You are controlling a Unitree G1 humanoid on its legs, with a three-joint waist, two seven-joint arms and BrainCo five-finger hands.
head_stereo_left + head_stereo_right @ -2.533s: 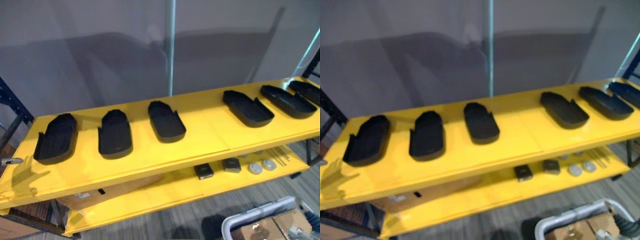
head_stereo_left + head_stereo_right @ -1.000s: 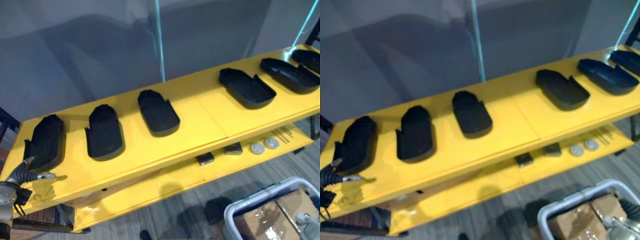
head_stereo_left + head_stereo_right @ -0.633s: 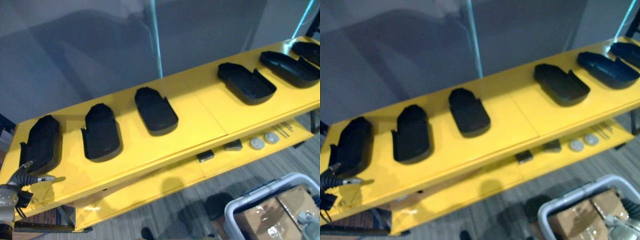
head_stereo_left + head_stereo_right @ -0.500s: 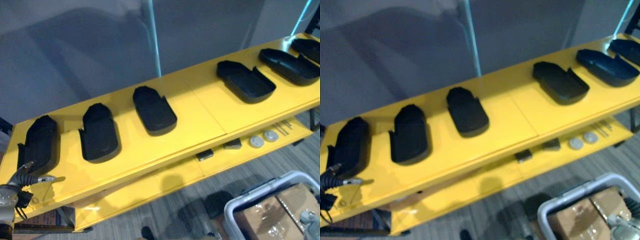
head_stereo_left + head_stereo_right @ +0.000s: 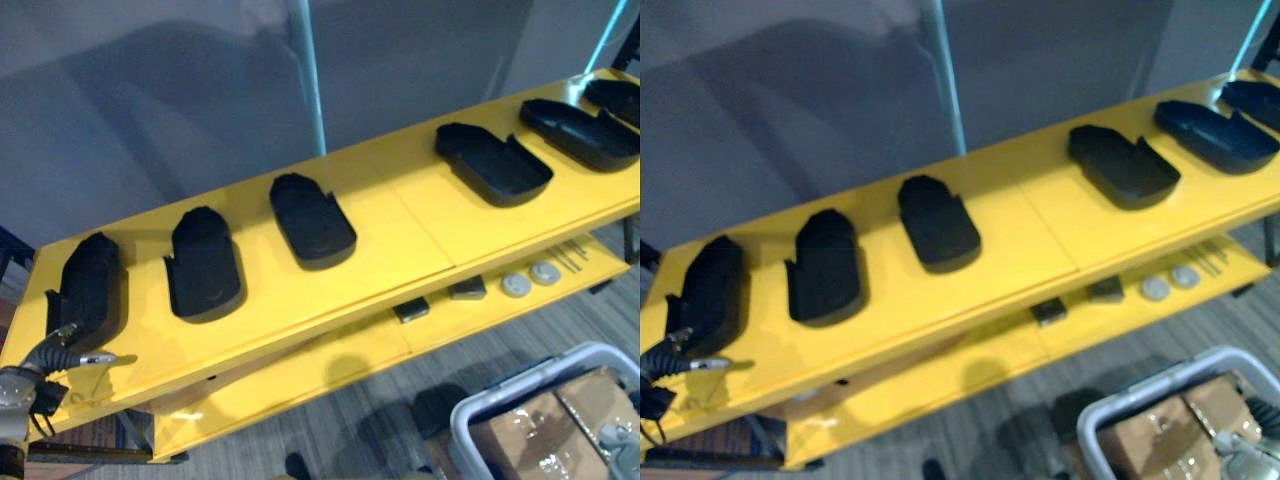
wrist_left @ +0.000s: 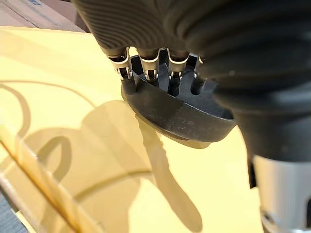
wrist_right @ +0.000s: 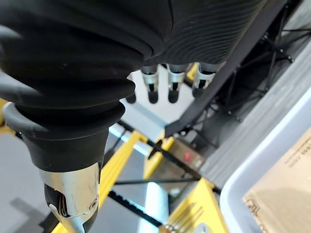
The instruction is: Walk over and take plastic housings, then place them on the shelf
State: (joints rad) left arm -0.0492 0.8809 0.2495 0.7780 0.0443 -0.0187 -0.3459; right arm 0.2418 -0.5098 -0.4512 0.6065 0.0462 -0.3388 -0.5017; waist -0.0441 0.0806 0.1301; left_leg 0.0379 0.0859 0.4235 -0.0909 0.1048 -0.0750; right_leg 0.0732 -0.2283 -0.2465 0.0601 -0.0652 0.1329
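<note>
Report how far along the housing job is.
Done: six plastic housings lie in a row on the top board of the yellow shelf. In hand: nothing is gripped. The left hand has straight fingers at the near end of the leftmost housing, and the right hand hangs open. Left: I cannot tell whether more housings are to be fetched.

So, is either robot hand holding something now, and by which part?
Nothing is held. The left robot hand points straight fingers at the near end of the leftmost housing; the right robot hand hangs open.
</note>
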